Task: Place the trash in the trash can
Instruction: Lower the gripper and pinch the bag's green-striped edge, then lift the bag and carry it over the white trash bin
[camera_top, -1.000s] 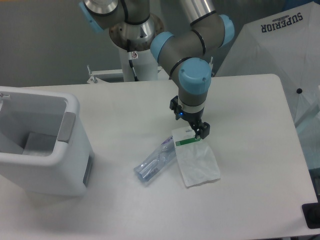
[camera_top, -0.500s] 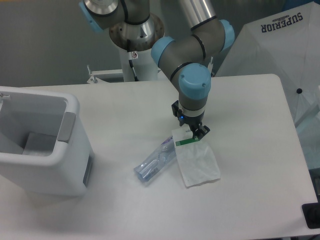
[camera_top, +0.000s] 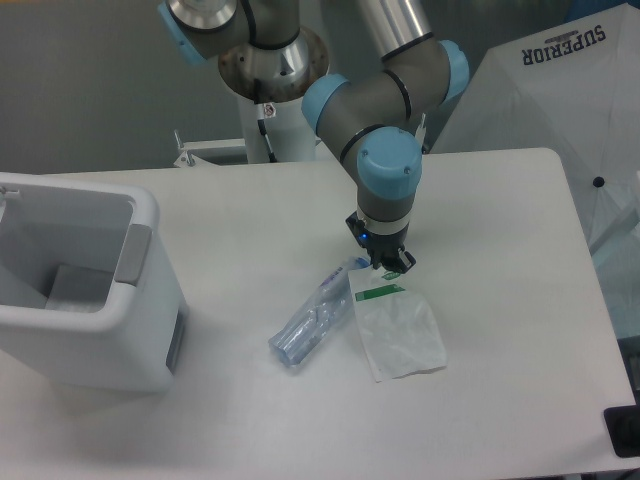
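Observation:
The trash lies mid-table. One piece is a flat clear plastic bag (camera_top: 402, 335) with a green-and-white header card (camera_top: 378, 292). The other is a crushed clear bottle (camera_top: 312, 320) with a blue cap, lying diagonally just left of the bag and touching its edge. My gripper (camera_top: 386, 266) points straight down at the top of the header card, its fingers drawn together on the card's upper edge. The trash can (camera_top: 142, 232), a white boxy bin with a grey side panel, stands at the table's left edge, well away from the gripper.
A white fabric cover printed "SUPERIOR" (camera_top: 565, 80) stands off the table's far right. A dark object (camera_top: 625, 432) sits at the bottom right corner. The arm's white base post (camera_top: 270, 130) rises behind the table's far edge.
The fingers have closed from a wider stance onto the header card. The wrist has turned slightly, and the bag has shifted a little down and to the right.

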